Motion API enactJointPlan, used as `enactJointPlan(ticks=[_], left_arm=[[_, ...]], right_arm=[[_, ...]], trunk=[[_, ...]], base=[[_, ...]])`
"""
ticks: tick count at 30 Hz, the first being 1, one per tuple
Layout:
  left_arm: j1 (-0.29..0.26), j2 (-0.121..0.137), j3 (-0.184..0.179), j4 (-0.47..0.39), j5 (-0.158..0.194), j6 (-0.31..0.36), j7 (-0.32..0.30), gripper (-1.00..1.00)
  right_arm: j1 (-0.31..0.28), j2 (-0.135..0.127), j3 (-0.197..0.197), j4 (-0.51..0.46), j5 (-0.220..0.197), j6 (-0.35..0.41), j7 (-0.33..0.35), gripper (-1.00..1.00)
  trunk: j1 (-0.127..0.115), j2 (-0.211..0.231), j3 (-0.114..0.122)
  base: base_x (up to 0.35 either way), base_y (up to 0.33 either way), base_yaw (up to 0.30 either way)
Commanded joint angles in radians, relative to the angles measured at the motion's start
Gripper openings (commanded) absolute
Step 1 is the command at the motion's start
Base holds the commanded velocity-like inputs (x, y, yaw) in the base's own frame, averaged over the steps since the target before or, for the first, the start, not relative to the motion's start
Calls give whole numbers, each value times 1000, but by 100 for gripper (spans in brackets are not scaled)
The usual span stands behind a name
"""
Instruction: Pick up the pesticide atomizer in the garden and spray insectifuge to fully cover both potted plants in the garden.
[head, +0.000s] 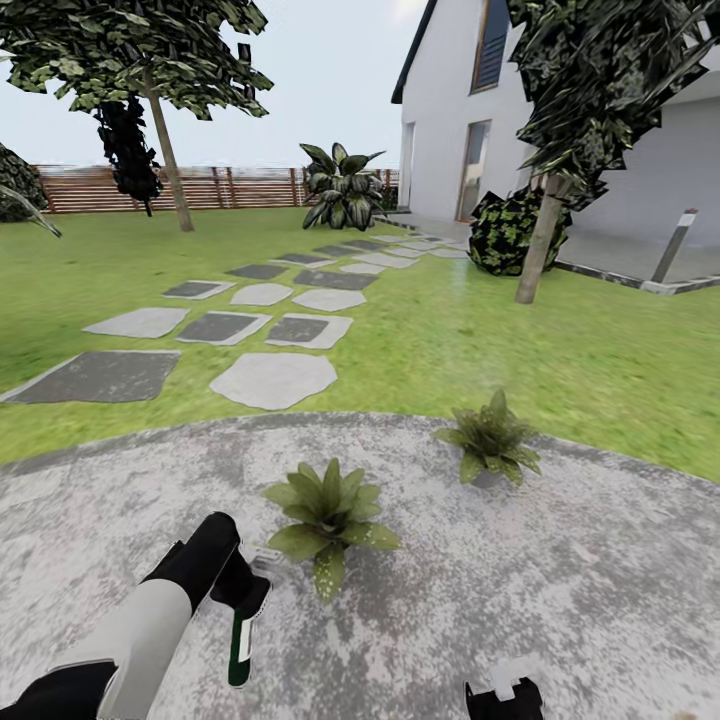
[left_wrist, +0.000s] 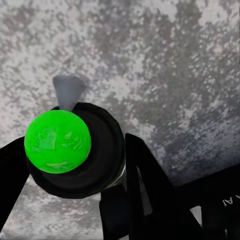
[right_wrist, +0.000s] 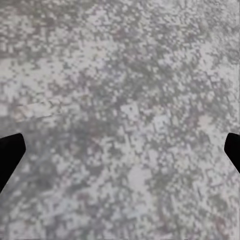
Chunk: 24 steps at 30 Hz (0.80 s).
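Grey speckled patio (head: 600, 600): round, paved, under both my arms; landmark for everything below.
Pesticide atomizer (head: 240, 640): dark green bottle, white label, over the patio's near-left part, body pointing down toward me in the head view.
Left jaws (head: 243, 590): closed on the pesticide atomizer at its black head end; left wrist view shows the black fingers (left_wrist: 150, 185) hugging the black trigger head, green round knob facing the camera, grey nozzle (left_wrist: 68, 90) sticking out over the paving.
Right jaws (right_wrist: 120, 155): spread wide, holding nothing, tips at both edges of the right wrist view, bare patio between them; in the head view they sit at the patio's near edge.
Near potted plant (head: 328, 520): on the patio, just beside the atomizer's head end, not touching.
Far potted plant (head: 490, 440): on the patio near its far rim, well apart from the atomizer.
Lawn (head: 480, 350): beyond the patio's far rim, with stepping stones (head: 273, 380) leading away.
Fence (head: 220, 187): brown slats, far side of the lawn from the patio.
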Motion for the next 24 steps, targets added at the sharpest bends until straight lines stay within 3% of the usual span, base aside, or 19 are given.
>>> enactJointPlan(ticks=[1, 9, 12, 13, 15, 24], left_arm=[[1, 1, 8, -1, -8, 4, -8, -100], [9, -2, 1, 0, -9, 3, -7, -100], [10, -1, -44, 1, -8, 7, -7, -100], [11, -1, -85, 2, -6, 9, -8, -100], [11, 0, -107, 2, -5, 11, -8, -100], [13, 0, -115, 3, -2, 10, -8, -100]], right_arm=[[0, 0, 9, 1, -8, -3, -3, 100], [0, 0, 9, 1, -8, -3, -3, 100], [0, 0, 9, 1, -8, -3, -3, 100], [0, 1, 9, 1, -8, -3, -3, 100], [0, 1, 9, 1, -8, -3, -3, 100], [0, -2, 9, 1, -8, -3, -3, 100]], trunk=[[0, 0, -1], [0, 0, -1], [0, 0, -1], [0, 0, -1], [0, 0, -1], [0, 0, -1]], base=[[214, 237, 0], [84, 312, -193], [2, 335, -267], [0, 335, -268], [92, 307, -227], [219, 121, -26]])
